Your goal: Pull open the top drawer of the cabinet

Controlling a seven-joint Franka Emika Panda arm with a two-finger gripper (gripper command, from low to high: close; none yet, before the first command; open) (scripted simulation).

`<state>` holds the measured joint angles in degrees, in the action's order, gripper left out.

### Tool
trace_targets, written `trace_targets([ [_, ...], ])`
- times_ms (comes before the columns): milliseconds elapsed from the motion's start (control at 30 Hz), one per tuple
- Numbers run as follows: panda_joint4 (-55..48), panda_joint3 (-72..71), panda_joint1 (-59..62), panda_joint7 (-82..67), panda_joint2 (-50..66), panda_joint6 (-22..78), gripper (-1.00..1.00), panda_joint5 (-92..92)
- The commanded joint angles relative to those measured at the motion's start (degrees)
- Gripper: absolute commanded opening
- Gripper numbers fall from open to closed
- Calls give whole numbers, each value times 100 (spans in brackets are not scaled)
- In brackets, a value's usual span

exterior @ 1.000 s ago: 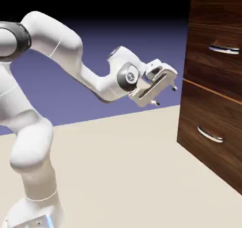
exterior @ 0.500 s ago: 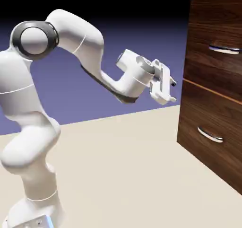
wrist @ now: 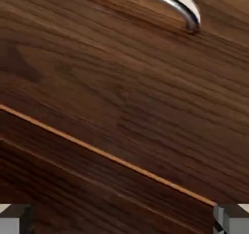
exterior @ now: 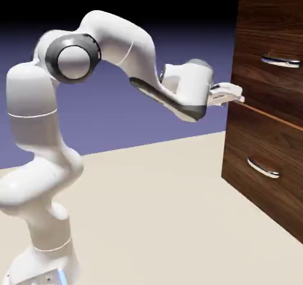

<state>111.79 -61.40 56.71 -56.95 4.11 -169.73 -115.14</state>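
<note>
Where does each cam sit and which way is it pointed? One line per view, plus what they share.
Exterior view: fixed beside the robot, looking across the table at the cabinet on the picture's right; shows the whole white arm and the gripper, level with the orange seam.
Hand view: on the hand, looking along the gripper straight at the wood front; only the two grey fingertips show at the bottom corners.
Shared: the orange seam, the top drawer and its handle, which sits above the gripper's aim.
</note>
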Motion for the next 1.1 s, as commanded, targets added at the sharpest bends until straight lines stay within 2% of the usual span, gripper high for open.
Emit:
trace_targets([
  [0, -107, -133, 115, -215, 79, 9, 0, -250],
  [500, -1561, -1948, 1808, -3154, 1166, 136, 0, -3653],
  [800, -2574, -583, -10, -4844, 2209, 241, 0, -2805],
  [833, -2574, -583, -10, -4844, 2209, 241, -100, -2805],
  [1067, -1801, -1534, 1235, -3814, 1540, 219, -100, -3327],
])
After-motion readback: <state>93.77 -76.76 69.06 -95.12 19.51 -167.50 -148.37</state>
